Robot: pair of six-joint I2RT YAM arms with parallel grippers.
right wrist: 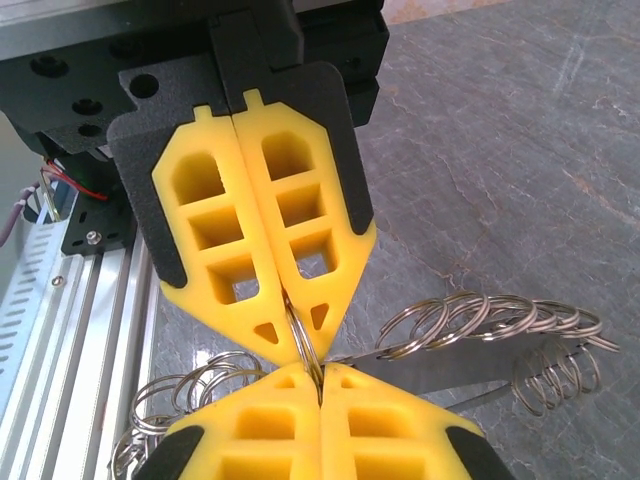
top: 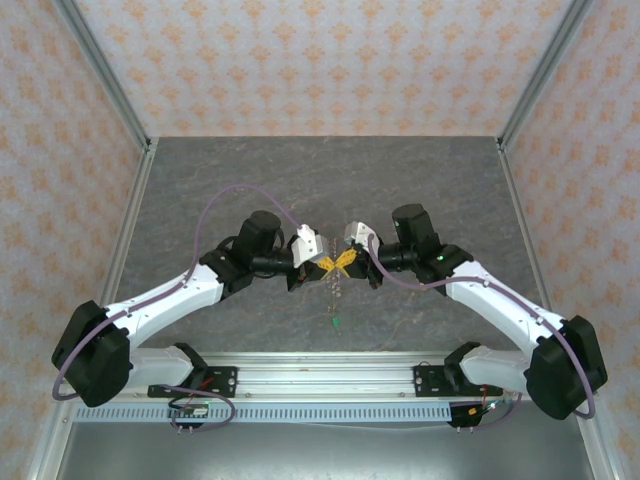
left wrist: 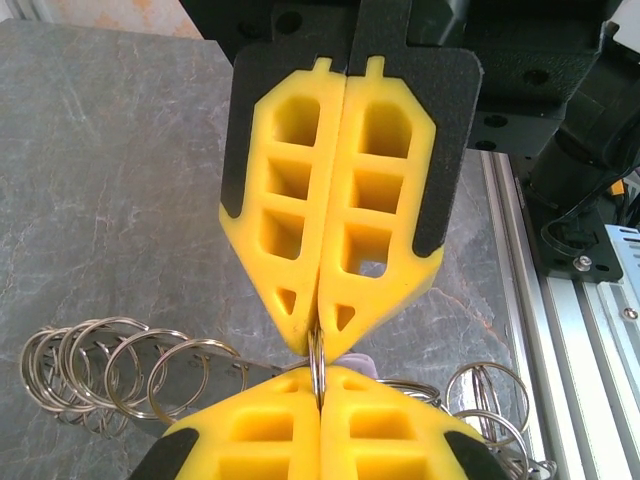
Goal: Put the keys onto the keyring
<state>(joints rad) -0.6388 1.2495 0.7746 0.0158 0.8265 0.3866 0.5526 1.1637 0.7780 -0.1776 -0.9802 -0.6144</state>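
My left gripper (top: 322,267) and right gripper (top: 350,261) meet tip to tip above the middle of the table. Both are shut on the same metal split ring of the keyring (left wrist: 318,352), each from its own side. In the left wrist view my left gripper (left wrist: 320,378) is at the bottom and the right gripper (left wrist: 318,338) above it. Linked rings (right wrist: 480,320) trail off to both sides. The keyring chain (top: 336,295) hangs down to a small green tag (top: 337,323). A flat grey metal strip (right wrist: 460,362) lies behind the rings. I cannot tell whether it is one of the keys.
The grey stone-patterned table (top: 330,180) stretches away behind the grippers. An aluminium rail (top: 330,378) with the arm bases runs along the near edge. Patterned walls and metal posts (top: 105,75) close in the sides and back.
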